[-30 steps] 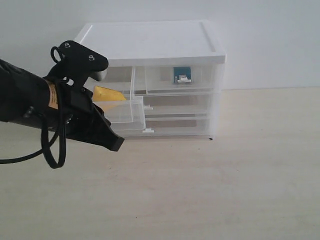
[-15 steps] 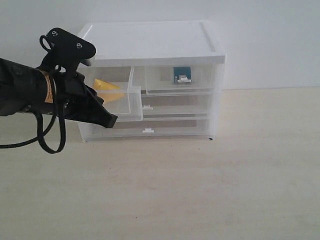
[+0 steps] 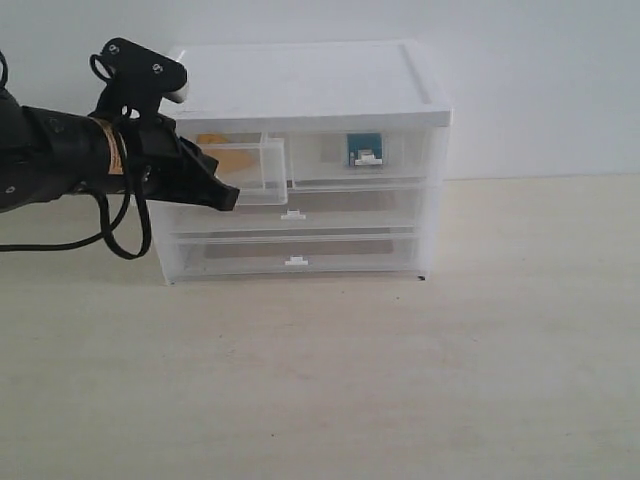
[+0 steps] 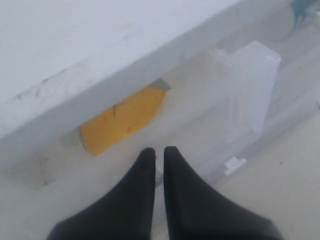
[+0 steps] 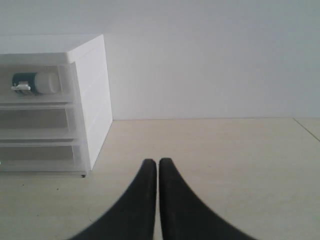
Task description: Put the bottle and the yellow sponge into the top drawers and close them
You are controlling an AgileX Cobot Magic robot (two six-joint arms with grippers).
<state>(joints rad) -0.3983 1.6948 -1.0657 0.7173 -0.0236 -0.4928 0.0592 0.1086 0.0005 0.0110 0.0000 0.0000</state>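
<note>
The near part of the desk (image 3: 400, 380) was bare. Over it, well to the right of the cabinet (image 3: 300, 80), the right hand (image 5: 158, 165) was seen with its fingers together and nothing between them. It was judged to be parked there, out of the way.

Farther in, on the left, the left hand (image 4: 159, 152) was also empty, with its fingers pressed together. It was set at the front of the left top drawer (image 3: 270, 185), seemingly touching it, probably so that the joined tips could serve as a pusher. This drawer was still partly open, its front standing well out from the cabinet. The yellow sponge (image 3: 225, 158) was seen inside it through the clear wall, so only more pushing was judged necessary.

To the right, the right top drawer (image 3: 405, 160) was shut flush. The bottle (image 3: 360, 143) appeared to lie on its side inside it.
</note>
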